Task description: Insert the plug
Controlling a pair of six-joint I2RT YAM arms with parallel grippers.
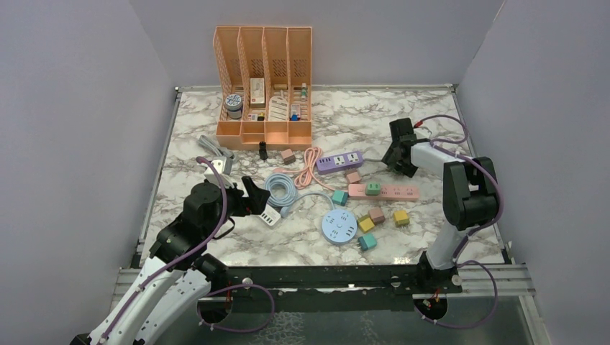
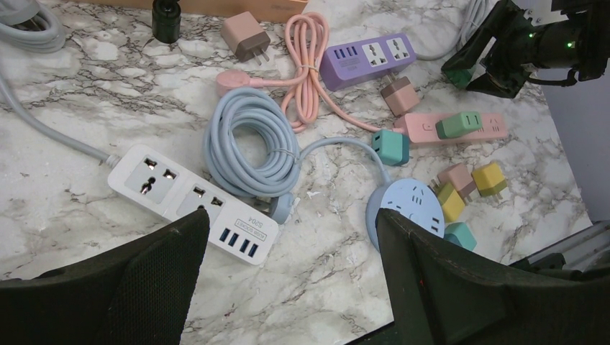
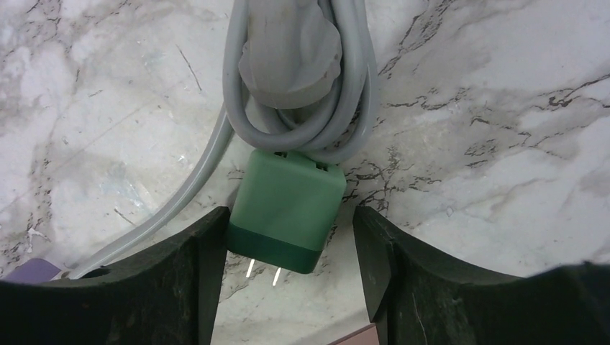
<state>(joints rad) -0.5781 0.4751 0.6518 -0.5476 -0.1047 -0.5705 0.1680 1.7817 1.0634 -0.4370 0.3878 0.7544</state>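
**Item:** green plug adapter, lower centre of the right wrist view. It lies flat on the marble table, its two prongs toward the bottom edge and its back touching a coiled grey cable.

**Handling (judged):** light, rigid, smooth plastic, apt to skate. Grip the flat sides of the body, clear of the prongs.

**Right gripper:** low over the plug, right of centre in the top view, wrist pitched down. Its jaws are apart astride the body, with a gap showing on the right side.

**Left gripper:** spread wide, hovering above the white power strip.
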